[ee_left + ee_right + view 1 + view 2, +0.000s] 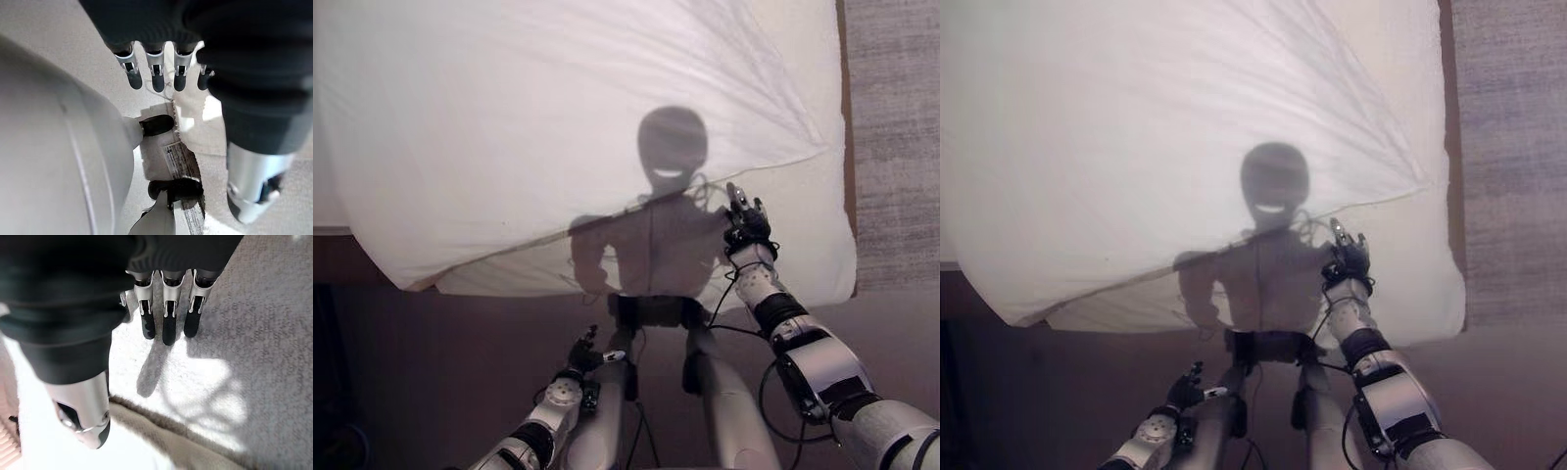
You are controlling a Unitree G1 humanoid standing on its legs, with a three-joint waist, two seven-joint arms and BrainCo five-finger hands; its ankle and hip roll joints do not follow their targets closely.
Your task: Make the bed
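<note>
A white duvet [538,127] lies spread over the bed [822,245], its long loose edge running on a slant from the near left corner up toward the far right, leaving a strip of the bed's near side uncovered below it. The right hand [745,219] is raised over that strip just below the duvet's edge, fingers [167,318] straight and holding nothing. The left hand [584,351] is held at about the bed's height in front of the bed, its fingers [157,72] loosely extended and empty.
</note>
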